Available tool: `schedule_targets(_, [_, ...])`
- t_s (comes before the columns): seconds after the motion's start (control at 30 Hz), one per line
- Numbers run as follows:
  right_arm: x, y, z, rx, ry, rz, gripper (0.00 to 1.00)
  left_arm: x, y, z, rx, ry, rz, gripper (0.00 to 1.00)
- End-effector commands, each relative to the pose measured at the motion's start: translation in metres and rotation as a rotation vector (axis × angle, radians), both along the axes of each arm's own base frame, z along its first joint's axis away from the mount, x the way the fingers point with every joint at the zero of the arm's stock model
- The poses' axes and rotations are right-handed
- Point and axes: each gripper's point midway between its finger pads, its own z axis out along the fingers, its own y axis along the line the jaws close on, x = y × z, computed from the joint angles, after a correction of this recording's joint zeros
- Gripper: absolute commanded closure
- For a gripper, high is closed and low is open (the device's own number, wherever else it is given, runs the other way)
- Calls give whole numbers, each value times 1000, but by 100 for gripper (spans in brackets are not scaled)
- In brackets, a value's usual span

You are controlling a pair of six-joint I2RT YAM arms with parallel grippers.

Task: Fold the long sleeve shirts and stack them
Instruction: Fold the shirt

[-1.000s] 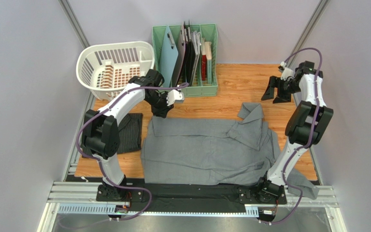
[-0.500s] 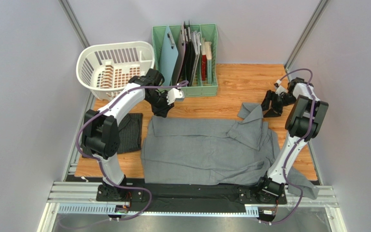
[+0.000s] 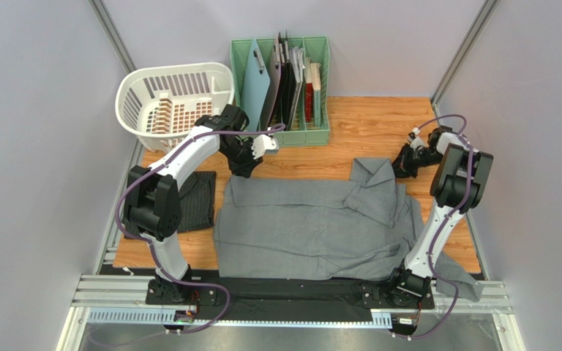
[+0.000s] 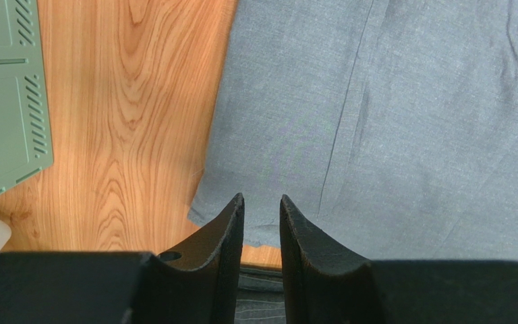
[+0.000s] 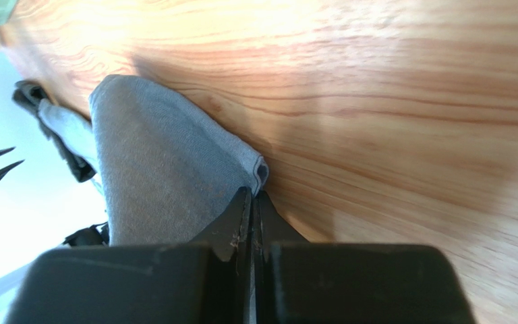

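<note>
A plain grey long sleeve shirt [image 3: 306, 227] lies spread across the middle of the wooden table. Its far right flap [image 3: 372, 170] is bunched up. My right gripper [image 3: 402, 164] is low at that flap. In the right wrist view its jaws [image 5: 255, 196] are shut on the folded edge of the grey cloth [image 5: 160, 169]. My left gripper [image 3: 246, 171] hovers over the shirt's far left corner [image 4: 390, 101]. It stands narrowly open [image 4: 262, 202] with nothing between its fingers. A dark pinstriped shirt [image 3: 197, 197] lies folded at the left.
A white laundry basket [image 3: 174, 99] stands at the back left. A green file rack [image 3: 284, 80] with folders stands beside it, just behind the left gripper. Part of the grey shirt [image 3: 461, 284] hangs over the table's front right edge.
My right gripper came down and leftward from above the back right corner to the shirt's flap and shut there. The flap shifted slightly left. The left arm has not moved.
</note>
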Motion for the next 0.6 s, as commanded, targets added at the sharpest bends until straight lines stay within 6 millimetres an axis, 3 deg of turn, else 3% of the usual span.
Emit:
schedule_targets(0.0, [14,8,66,19,-235,30,100,-1,2,17,-17,-31,22,68])
schedule_targets(0.07, [12,12,93,26,-313,45,100,1,0,25,-40,-43,36,68])
schedule_targets(0.1, [11,13,120,6,-387,55,100,2,-2,27,-51,-40,44,68])
schedule_targets(0.2, [1,20,170,-28,-534,76,100,7,-5,41,-94,-46,84,68])
schedule_targets(0.27, [-6,25,186,-52,-595,95,100,10,-7,48,-116,-50,107,69])
schedule_targets(0.37, [-28,41,202,-110,-665,161,100,13,-8,57,-140,-53,134,69])
schedule_targets(0.4, [-37,48,196,-113,-657,185,100,13,-8,58,-146,-49,142,69])
schedule_targets(0.43, [-47,60,202,-137,-683,228,100,14,-8,60,-154,-49,149,69])
schedule_targets(0.5, [-62,76,193,-171,-696,309,100,15,-10,66,-179,-40,174,69])
schedule_targets(0.53, [-75,94,176,-197,-674,376,100,15,-11,69,-187,-39,184,69])
schedule_targets(0.57, [-84,103,177,-240,-716,427,100,15,-11,70,-197,-32,195,69])
